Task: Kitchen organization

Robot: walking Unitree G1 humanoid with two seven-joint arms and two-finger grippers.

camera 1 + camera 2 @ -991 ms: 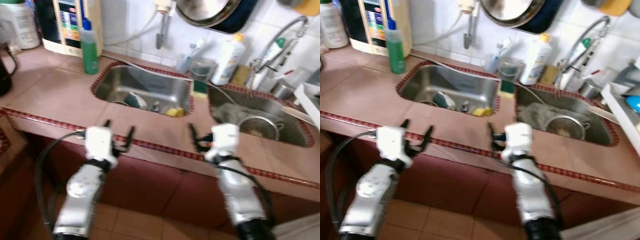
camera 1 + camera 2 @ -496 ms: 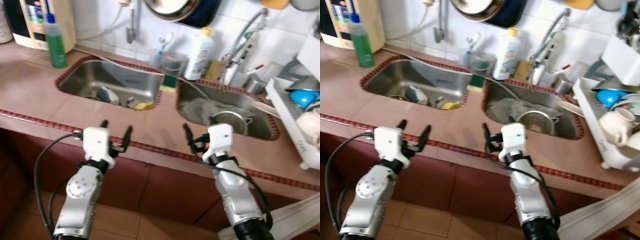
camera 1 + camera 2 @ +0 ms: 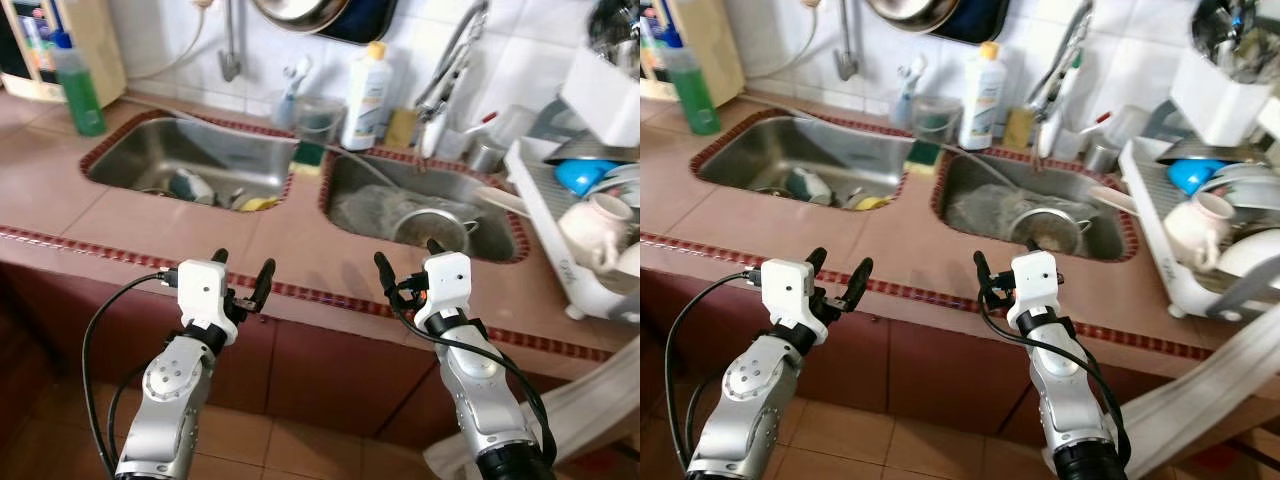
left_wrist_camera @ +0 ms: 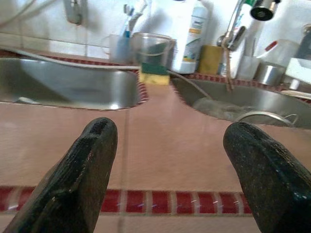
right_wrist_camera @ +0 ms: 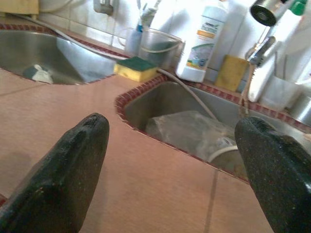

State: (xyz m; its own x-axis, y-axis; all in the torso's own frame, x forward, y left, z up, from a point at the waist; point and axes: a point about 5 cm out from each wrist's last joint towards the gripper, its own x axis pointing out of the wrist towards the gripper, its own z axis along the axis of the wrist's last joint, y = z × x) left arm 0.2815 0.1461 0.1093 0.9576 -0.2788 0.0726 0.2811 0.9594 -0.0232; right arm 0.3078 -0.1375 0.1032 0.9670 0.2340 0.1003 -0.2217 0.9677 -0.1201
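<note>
While both arms hover at the near edge of the counter [image 3: 150, 215], nothing looks organized yet, as far as I can judge. The left end effector [image 3: 242, 278] has its fingers spread and bare, and the right end effector [image 3: 405, 270] is likewise released, holding nothing. Everything to be tidied sits farther off: the left sink [image 3: 190, 160] has a few small items in its bottom, the right sink [image 3: 425, 200] holds a metal strainer [image 3: 425, 228] and a crumpled plastic bag [image 5: 187, 131]. A sponge [image 5: 137, 68] rests on the ledge between the basins, with a white bottle [image 3: 366, 82] behind it by the wall. Off to the right, a dish rack [image 3: 560, 215] carries a mug [image 3: 598, 226] (already crowded there). The whole job appears to remain; no item is even approached.
</note>
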